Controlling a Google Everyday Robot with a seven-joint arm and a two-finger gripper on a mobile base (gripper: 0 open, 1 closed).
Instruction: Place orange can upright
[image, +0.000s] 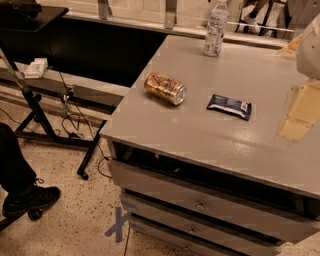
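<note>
My gripper is in view at the right edge, its cream fingers open above the counter's right side, below a pale rounded piece of my arm (311, 47). The orange can (164, 88) lies on its side near the left edge. The dark-blue wrapper (229, 106) lies flat beside it, apart. A clear bottle (215, 27) stands at the far edge.

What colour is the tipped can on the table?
The can is shiny orange-copper with cream markings and a silver end; camera view. End effector partly in view at the right edge.
</note>
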